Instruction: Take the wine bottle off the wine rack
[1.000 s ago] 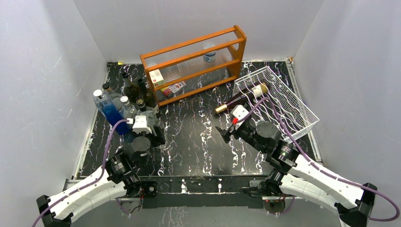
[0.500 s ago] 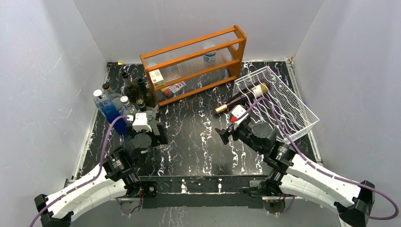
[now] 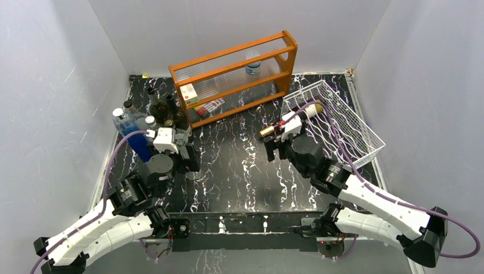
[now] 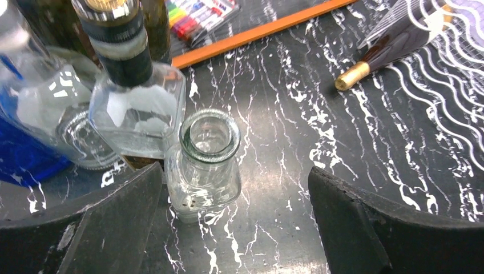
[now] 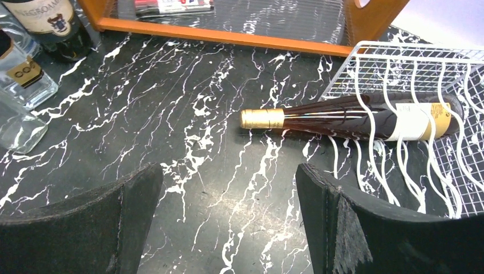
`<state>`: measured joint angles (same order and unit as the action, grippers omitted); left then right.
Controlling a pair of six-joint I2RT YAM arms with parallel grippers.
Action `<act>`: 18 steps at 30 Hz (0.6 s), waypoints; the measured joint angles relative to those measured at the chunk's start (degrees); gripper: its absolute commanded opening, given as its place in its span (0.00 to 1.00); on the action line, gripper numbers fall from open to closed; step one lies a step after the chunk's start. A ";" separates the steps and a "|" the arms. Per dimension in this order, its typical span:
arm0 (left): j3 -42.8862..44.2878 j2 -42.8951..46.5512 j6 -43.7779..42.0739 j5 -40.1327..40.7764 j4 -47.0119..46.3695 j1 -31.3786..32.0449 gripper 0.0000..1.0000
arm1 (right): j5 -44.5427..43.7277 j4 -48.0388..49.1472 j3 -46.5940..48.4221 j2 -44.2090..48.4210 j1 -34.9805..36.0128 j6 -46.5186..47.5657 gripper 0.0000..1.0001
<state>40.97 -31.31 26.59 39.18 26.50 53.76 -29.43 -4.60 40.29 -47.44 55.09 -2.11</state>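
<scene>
As the right tool (image 5: 227, 177) is advanced from mid-desk towards the far right corner, it is brought close to the wine bottle (image 5: 342, 117). The bottle's gold-capped neck juts out of the wine rack (image 5: 399, 57) while its body lies inside. The tool's fingers are spread wide and nothing is held. Since a second ago the bottle is unmoved, so a neck grasp is judged next. The left tool (image 4: 234, 177) is also spread wide and empty, around a small clear bottle (image 4: 208, 162) near the left edge.
</scene>
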 measured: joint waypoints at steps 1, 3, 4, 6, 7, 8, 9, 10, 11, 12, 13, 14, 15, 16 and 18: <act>1.22 0.13 -0.96 -0.46 0.68 0.00 0.98 | -0.55 -2.21 1.86 -1.36 -0.35 -0.98 0.98; 4.00 0.20 -3.34 -0.92 1.70 0.00 0.98 | -0.46 -5.22 5.14 -4.39 -1.16 -2.32 0.98; 5.20 0.20 -4.31 -0.92 2.12 0.00 0.98 | -0.02 -6.67 7.15 -6.47 -1.99 -2.89 0.98; 8.44 0.20 -6.88 -0.94 2.95 0.00 0.98 | 1.36 -8.61 10.23 -10.08 -3.93 -3.87 0.98; 10.16 0.24 -8.15 -1.05 3.19 0.00 0.98 | 2.49 -9.35 11.37 -11.69 -5.27 -4.35 0.98; 11.91 0.26 -9.33 -1.25 3.19 0.00 0.98 | 3.17 -9.73 11.76 -12.46 -6.23 -4.68 0.98; 13.70 0.24 -10.54 -1.68 3.13 0.00 0.98 | 4.44 -10.49 12.07 -13.03 -7.72 -5.18 0.98; 15.50 0.13 -11.69 -2.36 2.99 0.00 0.98 | 5.66 -11.32 12.39 -13.29 -9.35 -5.62 0.98; 17.38 -0.26 -12.92 -3.19 2.86 0.00 0.98 | 6.82 -12.66 13.22 -13.73 -11.47 -6.34 0.98; 19.32 -1.07 -14.10 -4.07 3.04 0.00 0.98 | 8.24 -14.36 14.80 -14.51 -13.97 -7.23 0.98; 21.57 -2.36 -15.13 -4.70 3.26 0.00 0.98 | 10.38 -16.52 17.81 -16.20 -17.77 -8.33 0.98; 25.62 -5.25 -16.59 -5.40 4.04 0.00 0.98 | 11.91 -17.70 20.63 -17.88 -20.98 -9.05 0.98; 28.74 -7.93 -17.55 -5.77 4.42 0.00 0.98 | 13.86 -19.30 24.72 -20.22 -25.16 -10.03 0.98; 32.89 -11.80 -18.86 -6.12 4.63 0.00 0.98 | 15.76 -19.96 28.89 -22.62 -28.81 -10.69 0.98; 40.68 -19.80 -21.81 -6.78 4.66 0.00 0.98 | 17.75 -21.18 36.20 -26.38 -34.25 -11.52 0.98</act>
<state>81.65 -51.11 4.78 32.40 31.16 53.76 -11.68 -25.78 76.49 -73.82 20.84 -13.63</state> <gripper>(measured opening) 0.982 0.982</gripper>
